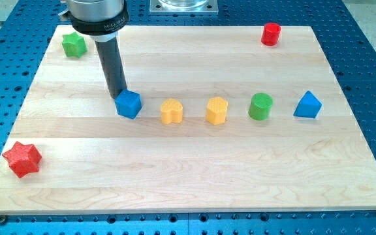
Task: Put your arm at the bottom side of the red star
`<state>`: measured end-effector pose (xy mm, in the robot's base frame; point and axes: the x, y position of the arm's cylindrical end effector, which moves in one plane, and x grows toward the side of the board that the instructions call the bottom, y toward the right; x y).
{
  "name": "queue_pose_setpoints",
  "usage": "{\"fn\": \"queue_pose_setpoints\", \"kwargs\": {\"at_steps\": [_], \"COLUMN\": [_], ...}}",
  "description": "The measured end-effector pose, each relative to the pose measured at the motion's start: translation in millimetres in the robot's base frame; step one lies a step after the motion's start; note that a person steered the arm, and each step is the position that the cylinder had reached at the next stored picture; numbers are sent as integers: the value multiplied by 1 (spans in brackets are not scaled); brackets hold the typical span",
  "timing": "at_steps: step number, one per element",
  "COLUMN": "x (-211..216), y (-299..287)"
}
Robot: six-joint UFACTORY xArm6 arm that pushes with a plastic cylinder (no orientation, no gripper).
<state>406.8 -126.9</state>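
Note:
The red star [22,158] lies near the board's lower left corner. My tip [118,96] is at the end of the dark rod, touching the upper left edge of a blue cube [128,104]. The tip is well up and to the right of the red star, far from it.
A row runs right from the blue cube: a yellow heart-like block [171,111], a yellow hexagonal block [217,110], a green cylinder [261,106], a blue triangle [307,105]. A green star [74,44] sits top left, a red cylinder [271,34] top right. The wooden board [194,176] rests on a blue perforated table.

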Motion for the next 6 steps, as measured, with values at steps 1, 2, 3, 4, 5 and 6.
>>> {"fn": "queue_pose_setpoints", "kwargs": {"at_steps": [1, 2, 3, 4, 5, 6], "x": [17, 28, 40, 74, 90, 107], "y": [9, 10, -61, -62, -93, -28]}}
